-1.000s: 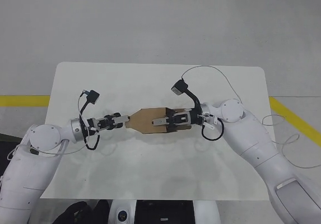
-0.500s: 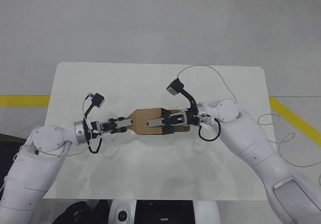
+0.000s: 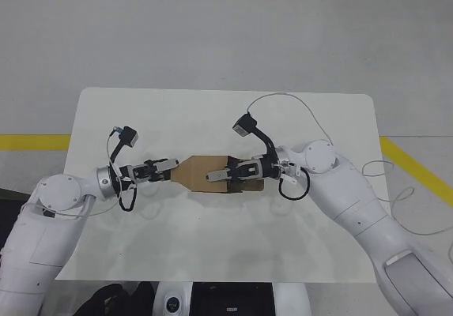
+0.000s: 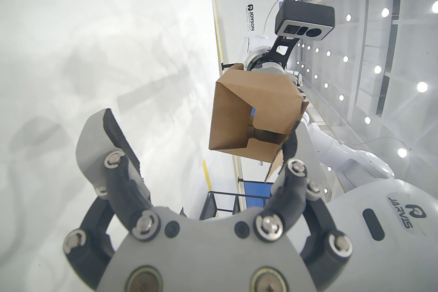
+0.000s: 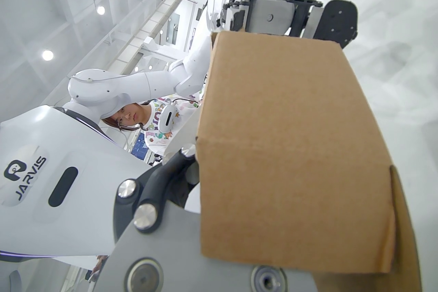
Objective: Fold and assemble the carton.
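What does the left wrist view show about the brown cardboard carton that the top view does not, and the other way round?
Left wrist view: the open end and hollow inside of the brown cardboard carton, and the left gripper open, one finger beside a corner flap. Top view: the full outline of the white rectangular table, and the right gripper clamped on the carton's other end. Both: the carton between the two arms.

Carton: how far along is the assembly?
Done: the carton is opened from flat into a square tube and gripped by the right gripper. In hand: the left gripper is open at the end facing it, one finger against an end flap. Left: that end is open, with the interior visible and the flaps unfolded. The other end is held by the right gripper.
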